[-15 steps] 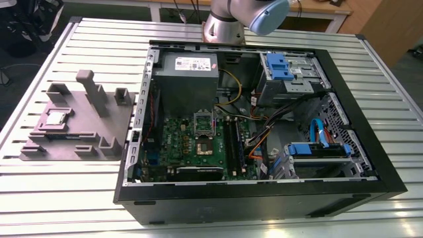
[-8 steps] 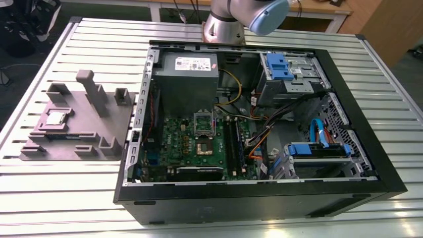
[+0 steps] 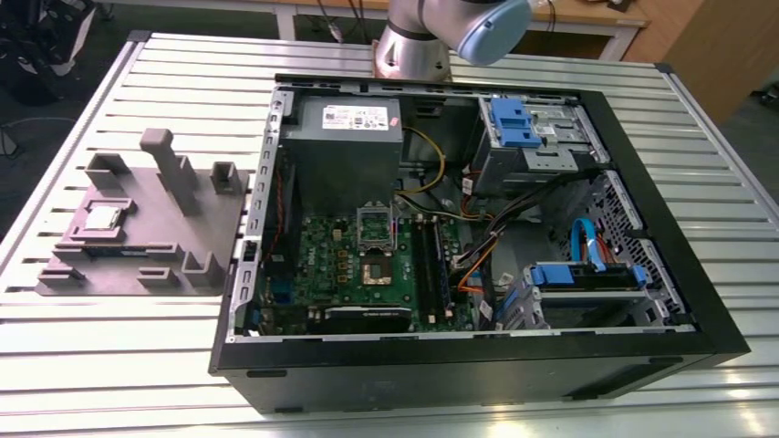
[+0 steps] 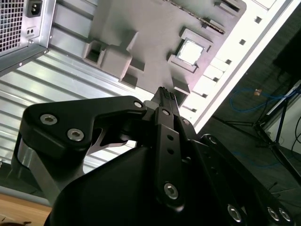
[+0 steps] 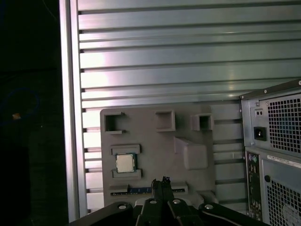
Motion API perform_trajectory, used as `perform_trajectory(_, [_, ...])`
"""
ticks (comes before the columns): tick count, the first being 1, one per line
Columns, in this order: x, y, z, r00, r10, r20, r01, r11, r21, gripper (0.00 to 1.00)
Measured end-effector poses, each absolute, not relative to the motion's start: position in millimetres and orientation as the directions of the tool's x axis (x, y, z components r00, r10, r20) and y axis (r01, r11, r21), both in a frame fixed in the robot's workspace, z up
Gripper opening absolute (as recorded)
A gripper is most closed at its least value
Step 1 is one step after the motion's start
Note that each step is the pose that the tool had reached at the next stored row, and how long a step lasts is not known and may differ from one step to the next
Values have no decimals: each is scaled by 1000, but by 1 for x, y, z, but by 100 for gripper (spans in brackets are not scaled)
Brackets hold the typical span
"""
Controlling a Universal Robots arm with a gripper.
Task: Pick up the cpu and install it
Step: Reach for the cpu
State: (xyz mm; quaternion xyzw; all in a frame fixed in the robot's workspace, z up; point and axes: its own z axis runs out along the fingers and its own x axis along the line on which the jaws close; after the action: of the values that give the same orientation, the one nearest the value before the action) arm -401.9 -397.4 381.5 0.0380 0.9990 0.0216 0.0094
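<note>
In both wrist views the fingers (image 5: 164, 181) (image 4: 165, 96) are pressed together, nothing between them, above the grey holder plate (image 5: 155, 141). The cpu (image 5: 125, 163) lies flat in a recess of this plate, apart from the fingers. The plate rests on the slatted counter (image 5: 164, 70), beside the open computer case (image 3: 487, 228).

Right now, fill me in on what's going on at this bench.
A single robot arm is set to move a cpu into an open computer case. The cpu lies in its slot on the grey holder tray beside the case, not yet picked up. The end effector hangs above that tray, shut and holding nothing. On the motherboard the socket bracket stands upright.
</note>
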Motion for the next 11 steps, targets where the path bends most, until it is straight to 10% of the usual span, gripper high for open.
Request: perform_trajectory(11, [-427,-395,380,-997,76,-16,75,996,44,10])
